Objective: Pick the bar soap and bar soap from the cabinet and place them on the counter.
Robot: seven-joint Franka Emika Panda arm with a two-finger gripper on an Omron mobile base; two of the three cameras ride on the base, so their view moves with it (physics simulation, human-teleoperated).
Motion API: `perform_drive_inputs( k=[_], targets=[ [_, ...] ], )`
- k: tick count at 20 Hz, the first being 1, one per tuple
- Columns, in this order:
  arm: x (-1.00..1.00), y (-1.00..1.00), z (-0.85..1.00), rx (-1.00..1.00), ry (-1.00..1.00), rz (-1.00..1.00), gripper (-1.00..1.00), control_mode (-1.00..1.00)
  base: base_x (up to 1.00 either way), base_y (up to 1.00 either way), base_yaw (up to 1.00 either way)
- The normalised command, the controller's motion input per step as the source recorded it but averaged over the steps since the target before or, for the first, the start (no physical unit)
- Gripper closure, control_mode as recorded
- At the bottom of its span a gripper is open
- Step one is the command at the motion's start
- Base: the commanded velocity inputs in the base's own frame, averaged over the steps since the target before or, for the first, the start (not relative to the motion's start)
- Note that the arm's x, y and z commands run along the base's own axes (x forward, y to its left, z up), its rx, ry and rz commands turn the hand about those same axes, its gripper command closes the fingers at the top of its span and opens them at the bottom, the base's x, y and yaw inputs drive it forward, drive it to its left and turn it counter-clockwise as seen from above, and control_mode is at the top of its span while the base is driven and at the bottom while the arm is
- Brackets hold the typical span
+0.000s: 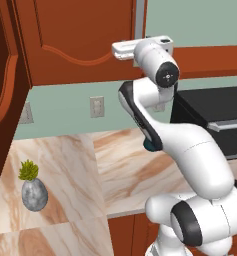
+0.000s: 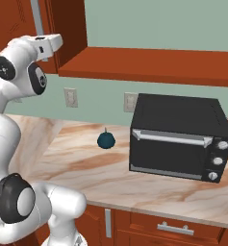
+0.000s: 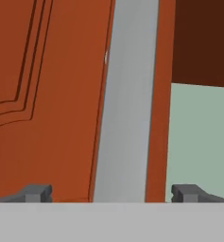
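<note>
The cabinet [image 1: 80,40] is reddish-brown wood with an arched-panel door, and that door stands closed in front of my hand. Its long grey bar handle [image 3: 127,99] runs upright between my two fingertips, which are spread wide on either side of it without touching. My gripper [image 3: 111,193] is open and holds nothing. From the base cameras, my white hand [image 1: 125,50] is raised against the door beside the handle [image 2: 37,19]. Both bar soaps are hidden. The beige marble counter [image 1: 125,165] lies below.
A black toaster oven [image 2: 178,137] stands on the counter at the right under an open shelf. A small teal round object [image 2: 106,140] sits left of it. A potted plant in a grey pot [image 1: 34,190] is on the left. Another cabinet door [image 1: 2,100] is closed at far left.
</note>
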Motion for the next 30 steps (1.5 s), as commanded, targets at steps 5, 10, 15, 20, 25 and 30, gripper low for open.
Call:
perform_drive_inputs(
  k=[5, 10, 15, 20, 25, 30],
  targets=[
    [0.07, 0.15, -0.13, 0.05, 0.03, -0.05, 1.00, -1.00, 0.00, 0.00, 0.00],
    [0.08, 0.19, -0.13, -0.02, 0.05, -0.11, 1.00, -1.00, 0.00, 0.00, 0.00],
    [0.02, 0.27, -0.06, -0.02, 0.14, -0.10, 1.00, -1.00, 0.00, 0.00, 0.00],
    [0.01, 0.21, -0.02, 0.00, 0.24, -0.02, 1.00, -1.00, 0.00, 0.00, 0.00],
    [0.00, 0.13, -0.11, 0.01, 0.21, 0.00, 1.00, -1.00, 0.00, 0.00, 0.00],
    [-0.28, 0.30, -0.31, 0.00, 0.05, 0.00, 1.00, -1.00, 0.00, 0.00, 0.00]
  ],
)
